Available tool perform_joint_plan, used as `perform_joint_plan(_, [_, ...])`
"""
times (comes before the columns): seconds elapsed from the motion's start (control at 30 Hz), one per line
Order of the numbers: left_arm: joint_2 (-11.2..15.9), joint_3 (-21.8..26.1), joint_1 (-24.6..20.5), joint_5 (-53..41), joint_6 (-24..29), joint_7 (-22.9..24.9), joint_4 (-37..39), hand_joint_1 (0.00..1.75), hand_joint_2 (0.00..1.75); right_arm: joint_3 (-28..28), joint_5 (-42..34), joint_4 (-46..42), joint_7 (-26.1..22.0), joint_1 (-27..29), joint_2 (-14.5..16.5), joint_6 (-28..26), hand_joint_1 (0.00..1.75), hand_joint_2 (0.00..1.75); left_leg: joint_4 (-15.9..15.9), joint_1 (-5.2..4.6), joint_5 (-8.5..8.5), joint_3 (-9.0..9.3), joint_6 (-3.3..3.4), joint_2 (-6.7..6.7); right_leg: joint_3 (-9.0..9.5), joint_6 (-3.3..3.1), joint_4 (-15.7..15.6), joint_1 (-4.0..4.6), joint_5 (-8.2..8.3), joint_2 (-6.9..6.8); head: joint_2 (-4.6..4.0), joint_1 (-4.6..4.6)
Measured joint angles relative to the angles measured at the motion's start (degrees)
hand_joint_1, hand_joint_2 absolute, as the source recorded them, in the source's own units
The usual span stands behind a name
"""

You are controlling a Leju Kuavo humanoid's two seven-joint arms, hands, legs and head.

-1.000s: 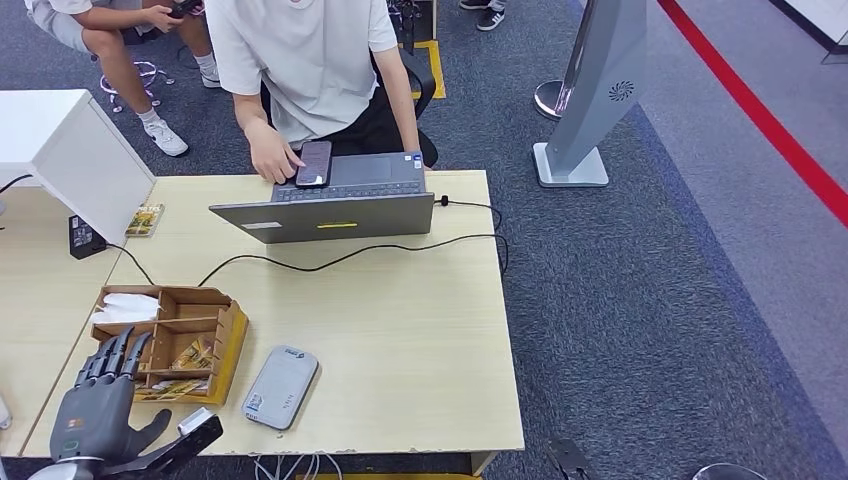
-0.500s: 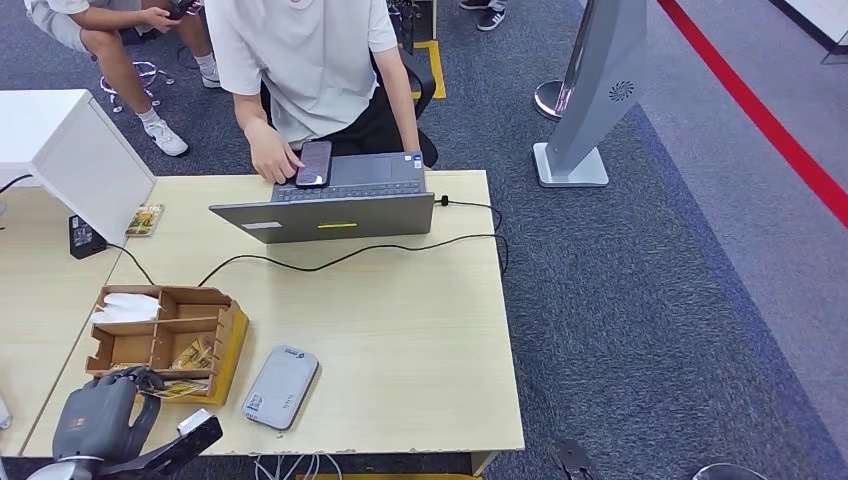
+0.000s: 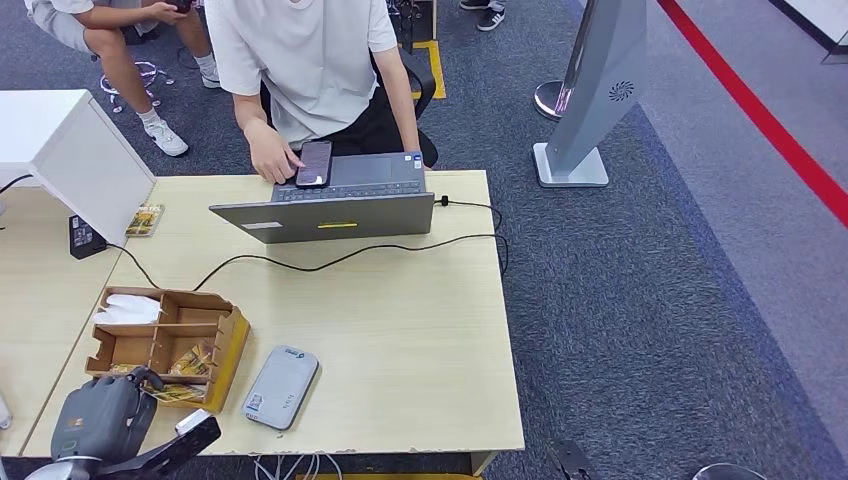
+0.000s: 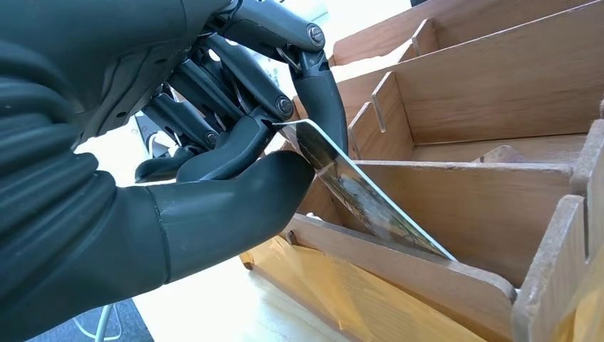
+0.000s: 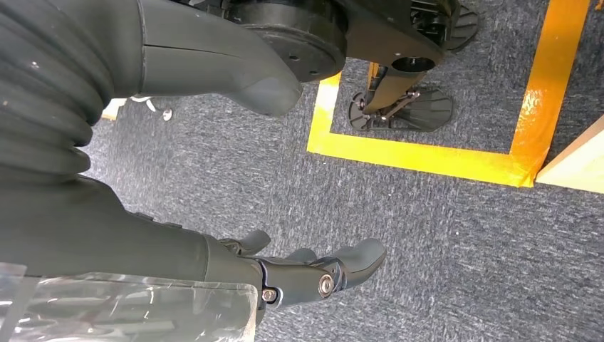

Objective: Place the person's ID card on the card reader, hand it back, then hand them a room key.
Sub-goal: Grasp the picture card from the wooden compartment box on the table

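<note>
- Head view: the left hand [image 3: 103,418] sits curled at the near-left table edge [image 3: 400,440], against the wooden compartment box [image 3: 232,340]. The rounded grey card reader [image 3: 280,387] lies flat just beside the box, bare tabletop beyond it up to the laptop [image 3: 335,212].
- Left wrist view: the left hand [image 4: 214,135] pinches a thin glossy room key [image 4: 356,192] between thumb and fingers, tilted into a box slot.
- Right wrist view: the right hand [image 5: 235,235] hangs over grey carpet [image 5: 427,235], fingers loosely apart, holding nothing.
</note>
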Motion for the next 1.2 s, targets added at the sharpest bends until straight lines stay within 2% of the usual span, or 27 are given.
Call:
perform_joint_plan(0.43, [-0.92, 0.46, 0.11, -3.15, 4.24, -0.63, -1.78, 1.75, 1.75, 1.34, -1.34, -0.71, -0.07, 0.44, -0.67, -2.25, 0.0, 1.75, 0.01, -0.01, 0.0, 0.0, 0.0, 0.0, -0.01, 0.0, 0.0, -0.01, 0.0, 0.0, 0.0, -0.01])
perform_joint_plan(0.57, [-0.76, 0.46, 0.63, -5.39, 6.49, -2.22, -4.92, 1.75, 1.75, 1.37, -1.8, -1.26, -0.29, 1.07, -0.83, -3.19, 0.0, 1.75, 0.02, -0.01, 0.0, 0.0, 0.0, -0.02, -0.01, 0.0, 0.0, -0.01, 0.0, -0.02, 0.0, -0.01])
perform_joint_plan(0.9, [3.93, 0.32, 0.98, -11.22, 12.32, -6.46, -20.63, 1.75, 1.75, 1.15, -1.45, -3.52, -2.48, 4.63, -0.84, -4.13, 0.0, 1.75, 0.02, -0.01, -0.02, -0.01, 0.03, -0.06, -0.02, 0.04, -0.01, -0.01, -0.03, -0.05, 0.0, 0.02])
perform_joint_plan(1.2, [5.85, 0.06, -1.81, -10.6, 13.41, -7.27, -25.92, 1.75, 1.75, 0.74, -0.56, -4.16, -3.07, 5.47, -0.72, -3.85, 0.0, 1.75, 0.04, -0.02, -0.02, 0.02, 0.03, -0.06, 0.02, 0.05, 0.0, -0.03, -0.02, -0.05, 0.0, 0.02])
